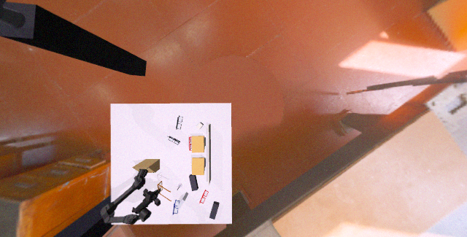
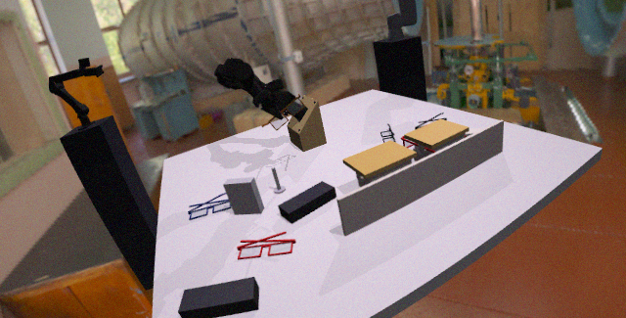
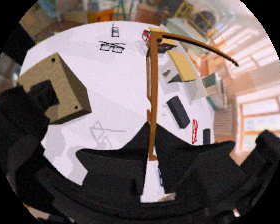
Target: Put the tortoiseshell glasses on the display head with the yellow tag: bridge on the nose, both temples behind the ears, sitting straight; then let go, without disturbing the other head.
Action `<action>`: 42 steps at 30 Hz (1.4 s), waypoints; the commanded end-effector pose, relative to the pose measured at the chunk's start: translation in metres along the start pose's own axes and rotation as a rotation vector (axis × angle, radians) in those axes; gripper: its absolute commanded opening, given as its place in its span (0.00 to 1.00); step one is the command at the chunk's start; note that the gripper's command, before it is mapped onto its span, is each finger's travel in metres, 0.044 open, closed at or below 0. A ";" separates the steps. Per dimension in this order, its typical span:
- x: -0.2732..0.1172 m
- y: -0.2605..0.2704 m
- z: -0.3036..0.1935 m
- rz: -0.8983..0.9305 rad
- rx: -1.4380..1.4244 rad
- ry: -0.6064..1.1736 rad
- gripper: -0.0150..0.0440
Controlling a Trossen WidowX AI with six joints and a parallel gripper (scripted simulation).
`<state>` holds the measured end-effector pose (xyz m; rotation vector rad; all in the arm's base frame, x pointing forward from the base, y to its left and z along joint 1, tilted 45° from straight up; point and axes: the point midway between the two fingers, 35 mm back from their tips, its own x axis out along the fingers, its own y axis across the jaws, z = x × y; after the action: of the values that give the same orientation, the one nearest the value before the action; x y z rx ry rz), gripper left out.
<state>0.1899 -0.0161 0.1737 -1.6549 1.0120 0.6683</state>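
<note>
My gripper (image 1: 159,189) (image 2: 287,113) (image 3: 149,124) is shut on the tortoiseshell glasses (image 1: 166,197) (image 2: 280,122) (image 3: 154,80), held above the table at its left part in the top view, beside the tan slanted block. The glasses' front runs along the fingertips in the wrist view; one temple reaches away to the right. In the top view both temples point toward the lower right. The display heads are mostly hidden under two tan boards (image 1: 198,166) (image 2: 381,159) (image 3: 182,66); red glasses (image 1: 190,145) show at the farther one. I cannot make out the yellow tag.
The tan slanted block (image 1: 147,165) (image 2: 308,132) (image 3: 58,90) is close to the arm. A grey wall (image 1: 209,153) (image 2: 421,179) runs right of the boards in the top view. A grey block (image 2: 244,196), a small post (image 2: 276,180), black boxes (image 2: 307,202) (image 2: 219,298) and other glasses lie about.
</note>
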 end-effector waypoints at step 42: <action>-0.032 0.031 -0.018 -0.230 -0.707 0.038 0.25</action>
<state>0.1459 -0.0271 0.1907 -2.3606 0.6155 0.9050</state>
